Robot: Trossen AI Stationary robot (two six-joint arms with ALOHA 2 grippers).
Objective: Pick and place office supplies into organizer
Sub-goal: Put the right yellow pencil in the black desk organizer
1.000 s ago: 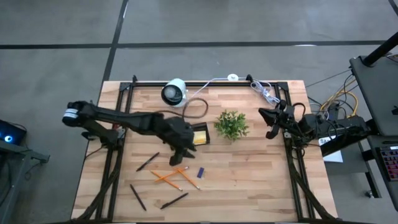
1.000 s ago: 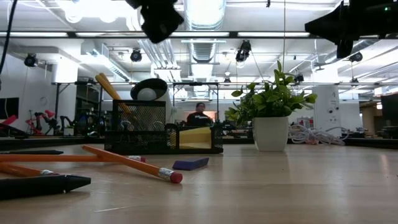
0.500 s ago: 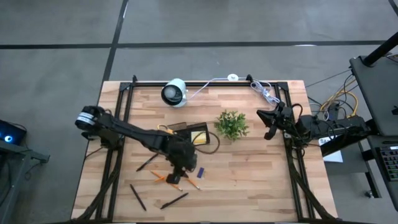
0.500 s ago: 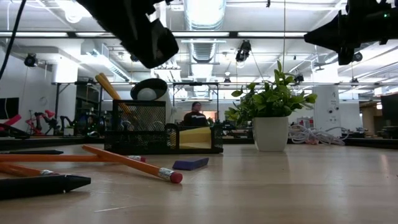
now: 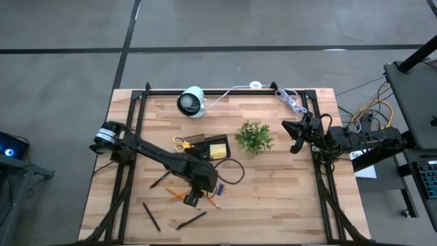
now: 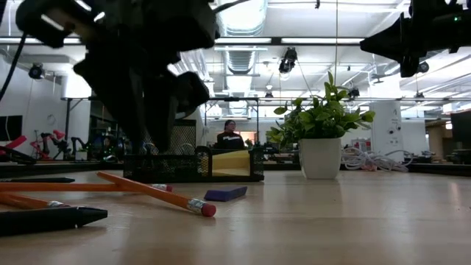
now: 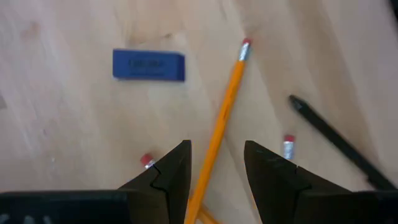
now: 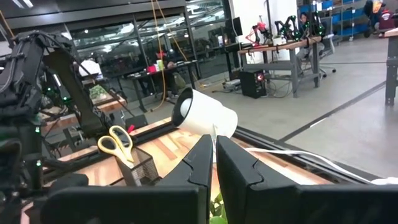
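Your left hand hangs low over the loose pencils near the middle of the surface, fingers apart, with one orange pencil running between them, not gripped. The blue piece lies just beside it, and a black pen on the other side. The organizer sits behind, scissors standing in it, sticky pad inside. Your right hand waits at the surface's right edge, fingers together, holding nothing.

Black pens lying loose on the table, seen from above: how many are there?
3. A black pen lies just left of the orange pencils. A second pen lies toward the table's lower-left corner. A third pen lies below the pencils. More may hide under the left arm.
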